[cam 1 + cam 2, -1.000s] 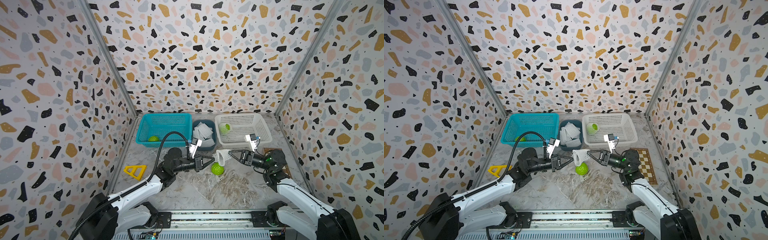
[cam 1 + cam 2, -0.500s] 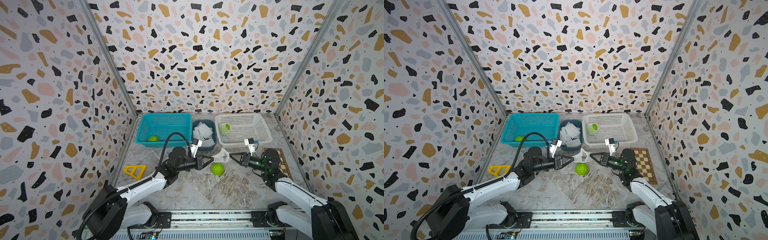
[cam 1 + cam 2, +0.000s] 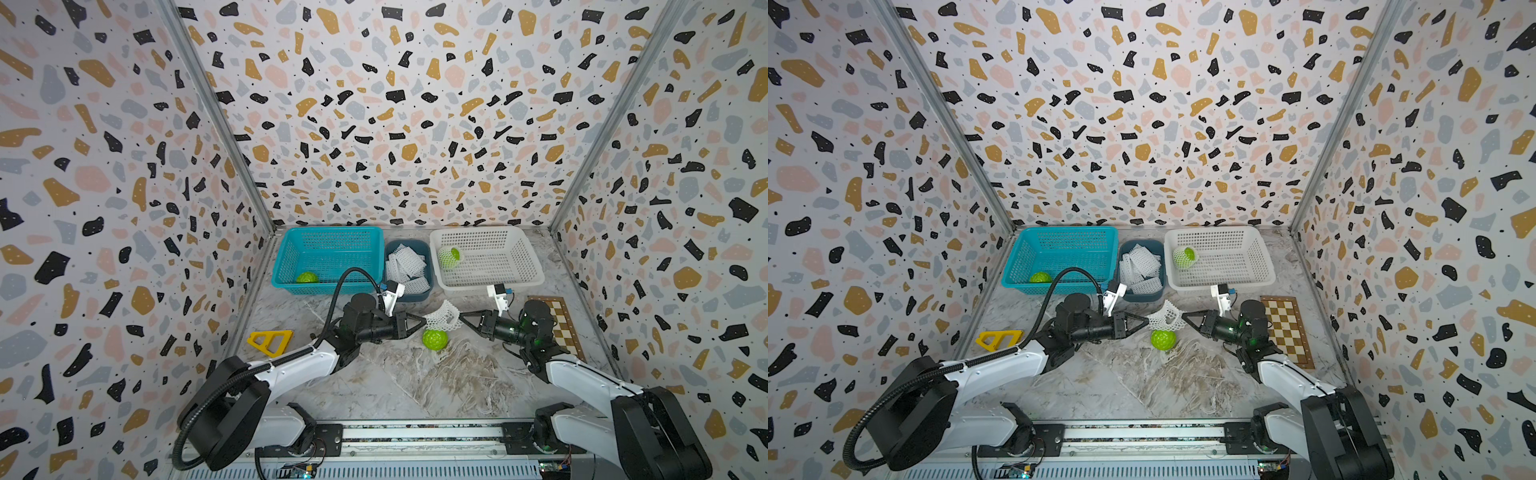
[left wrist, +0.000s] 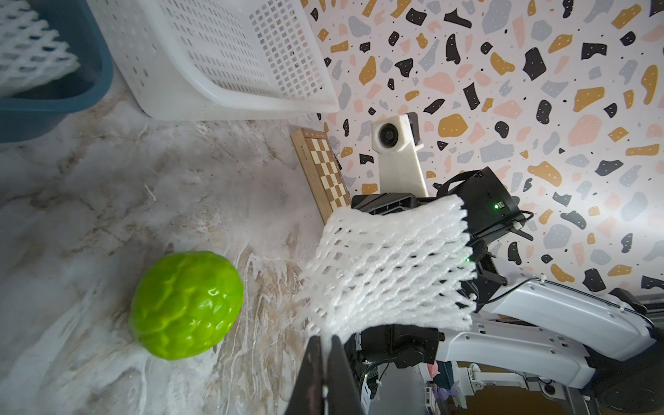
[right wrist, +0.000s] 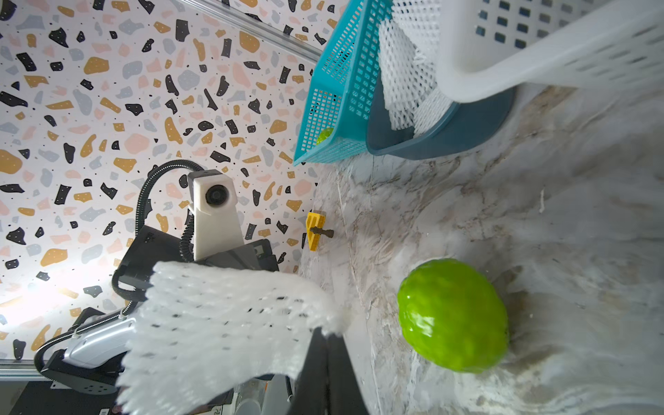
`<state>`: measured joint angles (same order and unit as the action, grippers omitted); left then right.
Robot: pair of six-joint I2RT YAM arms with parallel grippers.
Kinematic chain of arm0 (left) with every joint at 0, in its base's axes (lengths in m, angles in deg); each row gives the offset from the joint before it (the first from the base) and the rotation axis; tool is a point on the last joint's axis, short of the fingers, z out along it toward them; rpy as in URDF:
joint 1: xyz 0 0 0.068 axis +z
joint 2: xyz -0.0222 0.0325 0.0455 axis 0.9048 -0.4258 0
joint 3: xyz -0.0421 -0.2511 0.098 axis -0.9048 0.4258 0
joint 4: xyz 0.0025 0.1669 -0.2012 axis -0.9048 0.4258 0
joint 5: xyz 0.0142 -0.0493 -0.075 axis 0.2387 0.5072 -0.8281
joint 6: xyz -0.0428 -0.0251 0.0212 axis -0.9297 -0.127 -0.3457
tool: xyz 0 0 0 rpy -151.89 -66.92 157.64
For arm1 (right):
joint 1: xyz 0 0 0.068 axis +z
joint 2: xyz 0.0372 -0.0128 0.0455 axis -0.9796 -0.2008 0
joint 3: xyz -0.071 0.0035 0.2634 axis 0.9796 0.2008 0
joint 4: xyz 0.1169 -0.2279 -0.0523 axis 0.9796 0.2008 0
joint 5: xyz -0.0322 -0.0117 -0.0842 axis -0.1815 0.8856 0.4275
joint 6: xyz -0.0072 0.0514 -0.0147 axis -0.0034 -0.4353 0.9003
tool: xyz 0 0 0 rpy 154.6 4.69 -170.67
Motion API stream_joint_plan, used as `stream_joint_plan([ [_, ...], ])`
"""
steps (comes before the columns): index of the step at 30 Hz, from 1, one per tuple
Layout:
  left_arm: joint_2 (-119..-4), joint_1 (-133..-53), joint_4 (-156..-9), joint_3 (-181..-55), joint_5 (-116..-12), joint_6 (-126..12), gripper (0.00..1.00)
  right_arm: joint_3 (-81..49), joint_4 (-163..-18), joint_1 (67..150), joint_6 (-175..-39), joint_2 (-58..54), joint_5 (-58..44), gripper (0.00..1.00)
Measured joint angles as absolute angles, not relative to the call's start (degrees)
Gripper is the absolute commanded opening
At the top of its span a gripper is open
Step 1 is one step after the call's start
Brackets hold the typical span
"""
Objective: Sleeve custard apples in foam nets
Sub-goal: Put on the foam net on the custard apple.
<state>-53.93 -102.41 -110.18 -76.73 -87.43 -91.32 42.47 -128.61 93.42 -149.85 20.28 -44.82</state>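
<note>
Right end effector point(image 3: 462, 318) had drawn back from the left end effector point(image 3: 423, 322) since the earlier frame, spreading the foam net point(image 3: 444, 318) wider. The bare custard apple point(image 3: 434, 339) had not shifted.

- End effectors: two, each with jaws closed together on an opposite edge of the one net. Both wrist views showed the pinch.
- Key relation: the net's long axis ran from one end effector to the other, clear of the worktop point(image 3: 374, 382). The bare fruit sat on the worktop just below that span, between the two tips and toward the robot's base. The left end effector was judged the nearer.
- Custard apples: three.
  - One bare, as above.
  - One bare in the teal basket point(image 3: 316, 286), well behind the left end effector.
  - One sleeved point(image 3: 449, 257) in the white basket point(image 3: 523, 266), behind the right end effector.
- Foam nets: one held and one on the sleeved fruit. Spares point(image 3: 405, 266) lay in the dark blue tub point(image 3: 411, 296); their number could not be told.
</note>
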Motion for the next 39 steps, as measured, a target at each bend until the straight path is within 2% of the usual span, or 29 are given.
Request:
stream_joint_plan([
  [39,-67.20,-101.38,-114.10,-76.75,-88.98,-94.62,0.00,43.70,-132.07,96.92,-147.51,7.45,-41.69,0.00],
])
